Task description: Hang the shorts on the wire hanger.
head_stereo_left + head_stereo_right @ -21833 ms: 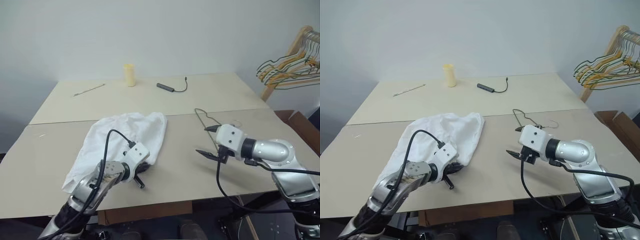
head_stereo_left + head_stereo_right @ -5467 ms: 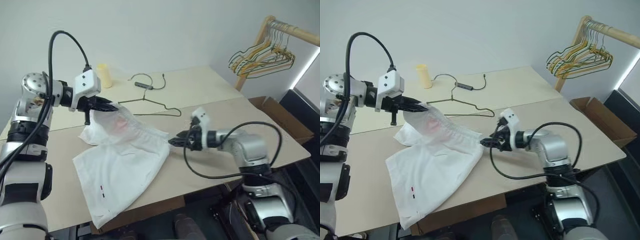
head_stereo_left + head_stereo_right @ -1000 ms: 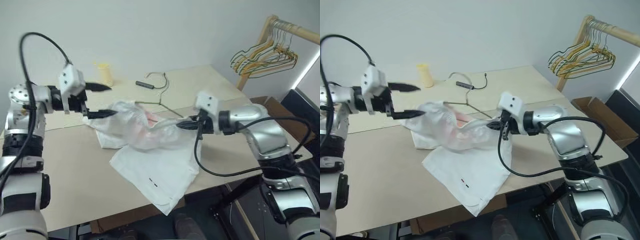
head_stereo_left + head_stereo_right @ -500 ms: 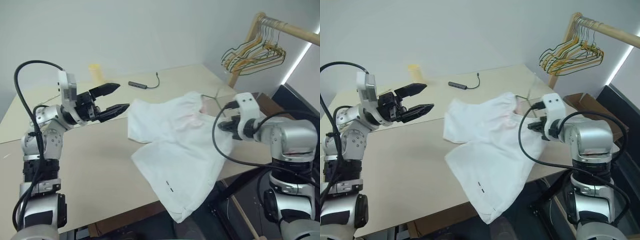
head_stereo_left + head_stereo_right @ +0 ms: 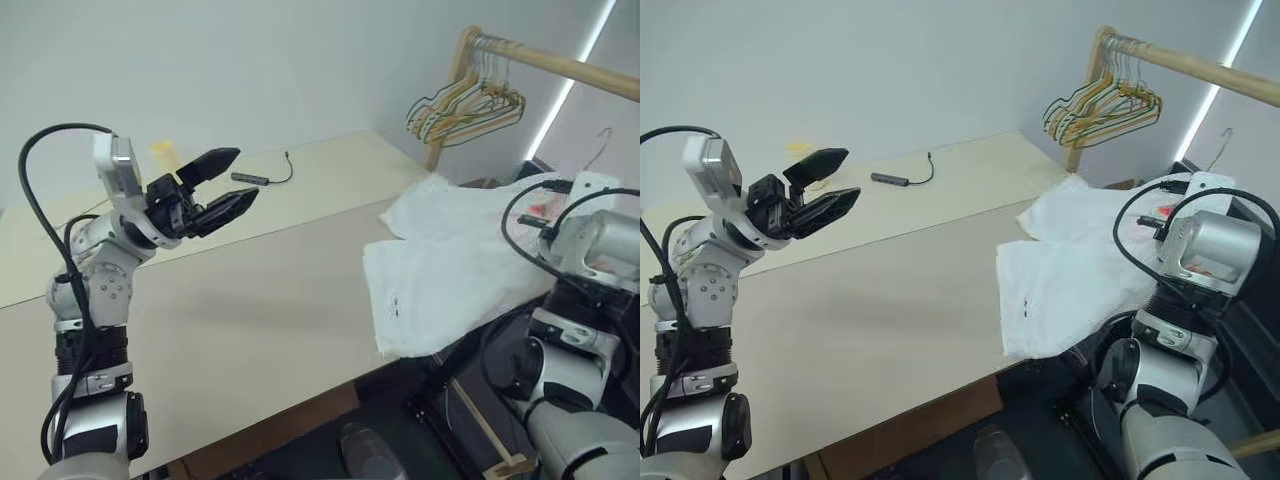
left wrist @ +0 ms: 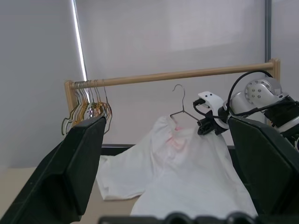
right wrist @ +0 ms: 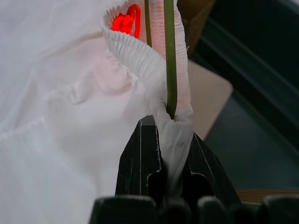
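We saw the room evenly and softly lit, with a bright strip of daylight along the blind's edge (image 5: 585, 55) at the right. A faint, diffuse shadow lay on the table (image 5: 250, 290). In the left wrist view the near fingers (image 6: 70, 172) were dark and out of focus. The right wrist view showed the shorts (image 7: 70, 93) nearly overexposed, with a red glow through the waistband.

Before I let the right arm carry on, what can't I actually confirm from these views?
- How far the thin dark olive-grey wire hanger runs inside the large white fabric shorts: its hook shows in the left wrist view, the fabric covers its lower part.
- Whether the right end effector pinches wire as well as waistband: gathered cloth fills its shut fingers in the right wrist view.
- The far side of the shorts: the right arm blocks it in the head views.
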You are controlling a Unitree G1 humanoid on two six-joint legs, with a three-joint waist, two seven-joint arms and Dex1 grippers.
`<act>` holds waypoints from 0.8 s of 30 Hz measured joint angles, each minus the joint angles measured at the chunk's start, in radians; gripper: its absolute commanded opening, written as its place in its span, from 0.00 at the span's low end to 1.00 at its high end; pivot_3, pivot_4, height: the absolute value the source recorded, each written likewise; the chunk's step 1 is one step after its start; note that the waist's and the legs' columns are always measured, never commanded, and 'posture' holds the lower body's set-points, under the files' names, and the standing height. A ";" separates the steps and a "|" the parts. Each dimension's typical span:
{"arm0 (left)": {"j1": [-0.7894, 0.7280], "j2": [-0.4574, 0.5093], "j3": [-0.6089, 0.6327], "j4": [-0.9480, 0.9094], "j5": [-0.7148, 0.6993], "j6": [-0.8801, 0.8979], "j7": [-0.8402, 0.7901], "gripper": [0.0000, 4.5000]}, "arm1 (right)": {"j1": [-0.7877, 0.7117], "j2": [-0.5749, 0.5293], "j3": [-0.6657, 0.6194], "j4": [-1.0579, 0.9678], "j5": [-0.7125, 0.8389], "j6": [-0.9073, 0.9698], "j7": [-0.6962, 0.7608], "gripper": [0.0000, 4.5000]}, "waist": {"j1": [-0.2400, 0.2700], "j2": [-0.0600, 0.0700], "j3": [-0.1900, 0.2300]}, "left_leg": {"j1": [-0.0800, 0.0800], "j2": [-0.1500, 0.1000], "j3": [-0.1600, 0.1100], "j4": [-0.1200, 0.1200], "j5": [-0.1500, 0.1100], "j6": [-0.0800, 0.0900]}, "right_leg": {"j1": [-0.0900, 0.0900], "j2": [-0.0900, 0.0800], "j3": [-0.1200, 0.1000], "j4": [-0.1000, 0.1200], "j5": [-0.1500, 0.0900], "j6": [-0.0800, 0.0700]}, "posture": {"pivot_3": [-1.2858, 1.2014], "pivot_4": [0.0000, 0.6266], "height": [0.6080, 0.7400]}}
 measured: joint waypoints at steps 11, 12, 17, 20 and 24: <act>0.006 0.021 0.007 -0.003 0.000 0.003 0.007 1.00 | -0.221 -0.072 -0.040 0.308 0.025 -0.336 -0.157 0.01 | -0.028 0.000 0.000 | 0.001 0.000 0.001 0.000 0.000 0.001 | 0.002 0.000 0.000 -0.002 0.000 0.001 | 0.39 0.00 1.00; 0.006 0.021 0.006 -0.003 0.001 0.002 0.010 1.00 | -0.238 -0.084 -0.044 0.353 0.030 -0.365 -0.168 0.01 | -0.029 0.000 0.000 | 0.001 0.000 0.001 0.000 0.000 0.001 | 0.003 0.000 0.000 -0.003 0.000 0.001 | 0.39 0.00 1.00; 0.007 0.021 0.004 -0.006 0.016 -0.005 0.023 1.00 | -0.312 -0.163 -0.051 0.634 0.076 -0.490 -0.192 0.01 | -0.031 0.000 0.001 | 0.016 0.000 0.002 -0.008 -0.003 0.005 | 0.021 0.000 0.000 -0.015 -0.002 0.004 | 0.39 0.00 1.00; 0.011 0.021 0.001 -0.006 0.023 -0.008 0.024 1.00 | -0.347 -0.212 -0.075 0.783 0.128 -0.557 -0.203 0.01 | -0.033 0.000 0.001 | 0.015 0.000 0.003 -0.008 -0.004 0.007 | 0.020 0.000 0.000 -0.018 -0.003 0.007 | 0.39 0.00 1.00; 0.012 0.017 0.002 -0.008 0.022 -0.008 0.028 1.00 | -0.383 -0.262 -0.105 0.933 0.193 -0.620 -0.214 0.01 | -0.031 0.000 0.001 | 0.014 0.000 0.004 -0.008 -0.006 0.009 | 0.019 0.000 0.001 -0.019 -0.002 0.005 | 0.39 0.00 1.00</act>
